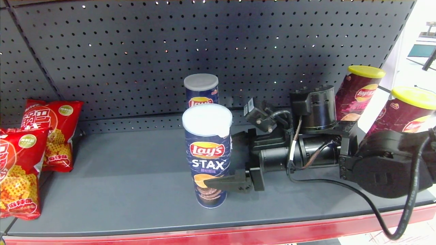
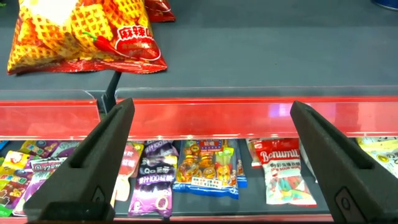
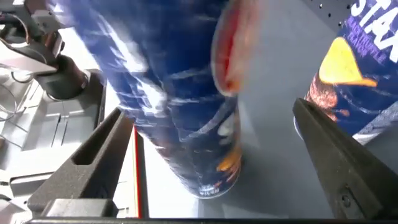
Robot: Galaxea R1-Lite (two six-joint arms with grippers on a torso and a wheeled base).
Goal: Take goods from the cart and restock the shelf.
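A blue chip can [image 1: 207, 153] with a pale lid stands upright on the grey shelf board [image 1: 129, 177], near the front. A second blue can [image 1: 201, 89] stands right behind it. My right gripper [image 1: 231, 160] reaches in from the right, open, with one finger on each side of the front can. In the right wrist view the front can [image 3: 180, 93] sits between the fingers with a gap on one side, and the rear can [image 3: 360, 62] lies beyond. My left gripper [image 2: 211, 109] is open and holds nothing, facing the shelf's red front edge [image 2: 249, 115].
Two red snack bags [image 1: 51, 136] [image 1: 18, 170] lean at the shelf's left end. Two maroon cans with yellow lids [image 1: 357, 92] [image 1: 405, 112] stand at the right, behind my right arm. Candy packs [image 2: 205, 171] fill the lower shelf. A pegboard wall [image 1: 218, 41] closes the back.
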